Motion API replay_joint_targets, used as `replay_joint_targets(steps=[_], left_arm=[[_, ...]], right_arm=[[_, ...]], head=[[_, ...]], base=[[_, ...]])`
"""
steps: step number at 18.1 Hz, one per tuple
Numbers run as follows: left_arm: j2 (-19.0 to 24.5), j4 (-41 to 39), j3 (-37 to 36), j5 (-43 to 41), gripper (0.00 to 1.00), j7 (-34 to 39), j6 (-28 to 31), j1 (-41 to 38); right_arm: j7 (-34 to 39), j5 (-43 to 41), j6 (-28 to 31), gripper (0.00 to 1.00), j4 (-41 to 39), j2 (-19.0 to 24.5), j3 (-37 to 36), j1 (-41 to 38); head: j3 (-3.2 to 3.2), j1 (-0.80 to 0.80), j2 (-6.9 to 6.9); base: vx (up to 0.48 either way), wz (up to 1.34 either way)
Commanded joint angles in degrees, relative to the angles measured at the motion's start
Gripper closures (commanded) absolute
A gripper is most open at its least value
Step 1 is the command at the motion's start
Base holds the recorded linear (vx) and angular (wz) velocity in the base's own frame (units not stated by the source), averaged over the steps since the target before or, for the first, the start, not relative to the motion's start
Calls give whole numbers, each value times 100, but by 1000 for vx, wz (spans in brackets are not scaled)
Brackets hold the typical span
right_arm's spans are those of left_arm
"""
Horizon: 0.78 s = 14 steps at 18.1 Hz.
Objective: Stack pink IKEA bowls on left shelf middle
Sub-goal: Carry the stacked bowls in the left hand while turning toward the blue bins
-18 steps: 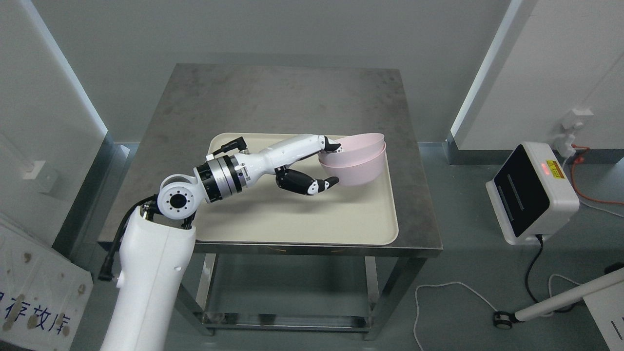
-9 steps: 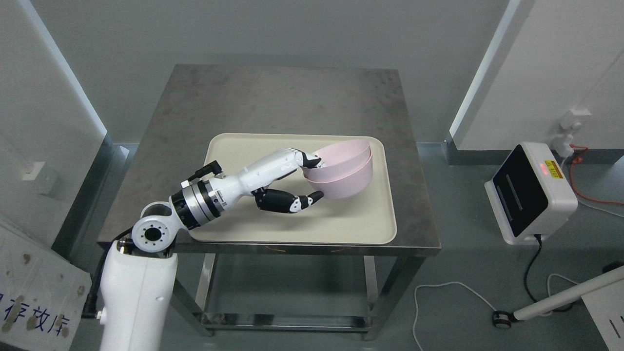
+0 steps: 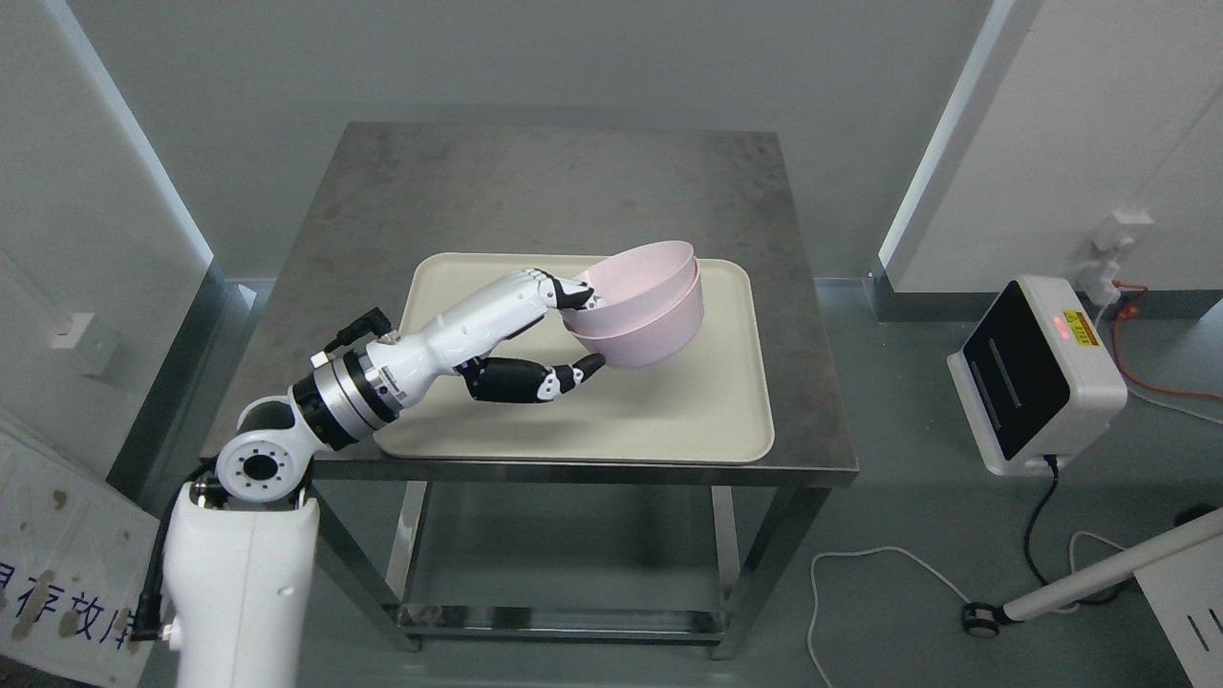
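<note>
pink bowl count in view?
2, nested together: the upper bowl sits inside the lower bowl, both tilted and gripped at the rim by the left hand over the tray. More nested inside can't be ruled out.

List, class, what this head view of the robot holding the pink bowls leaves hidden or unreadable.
1. Head view: how many pink bowls are nested; two rims show, anything deeper is hidden inside.
2. Head view: the left hand fingertips, tucked inside the rim.
3. Head view: the target shelf, outside the picture.
4. Head view: the printed sign, cut by the left edge.
5. Head view: the yellow label on the white device, too small to read.
</note>
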<state>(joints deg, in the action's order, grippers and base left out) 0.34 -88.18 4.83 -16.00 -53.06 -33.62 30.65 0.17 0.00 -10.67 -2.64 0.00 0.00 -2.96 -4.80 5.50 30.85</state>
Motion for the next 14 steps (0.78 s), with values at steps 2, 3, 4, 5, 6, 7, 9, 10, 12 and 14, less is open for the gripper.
replay_joint_targets(steps=[2,3,4,5,6,7,9,10,12,14], left_arm=[[449,-278,571,18,98,-2,-137,-51],[467,-279,632,10,98,-2,-137,-51],[502,-279,694,9,97,-2,-137,-51],[537,-287,721,18,97,-11,-137,-59],[563,-313,747,10,97,-11,-137,-77],[555,-322,782,9,97,-3,-137,-129],[528,-322,791,18,97,-2,-137,-226],[546,-322,791,18,97,-2,-163,-279],[607,-322,809,9,97,-2,-163,-305],[686,-340,931,18,96,-2,-163,-367]], right_arm=[[0,44,4,0,0,-100,-53,-2],[0,44,4,0,0,-100,-61,-2],[0,44,4,0,0,-100,-53,-2],[0,44,4,0,0,-100,-53,-2],[0,44,4,0,0,-100,-61,-2],[0,44,4,0,0,-100,-61,-2],[0,44,4,0,0,-100,-53,-2],[0,44,4,0,0,-100,-61,-2],[0,44,4,0,0,-100,-53,-2],[0,44,4,0,0,-100,-53,-2]], head=[[0,0,0],[0,0,0],[0,0,0],[0,0,0],[0,0,0],[0,0,0],[0,0,0],[0,0,0],[0,0,0],[0,0,0]], base=[[-52,-3],[-170,-83],[-170,-83],[-249,-64],[-249,-64],[-317,-60],[-312,-110],[-307,-160],[-363,-166],[-368,-91]])
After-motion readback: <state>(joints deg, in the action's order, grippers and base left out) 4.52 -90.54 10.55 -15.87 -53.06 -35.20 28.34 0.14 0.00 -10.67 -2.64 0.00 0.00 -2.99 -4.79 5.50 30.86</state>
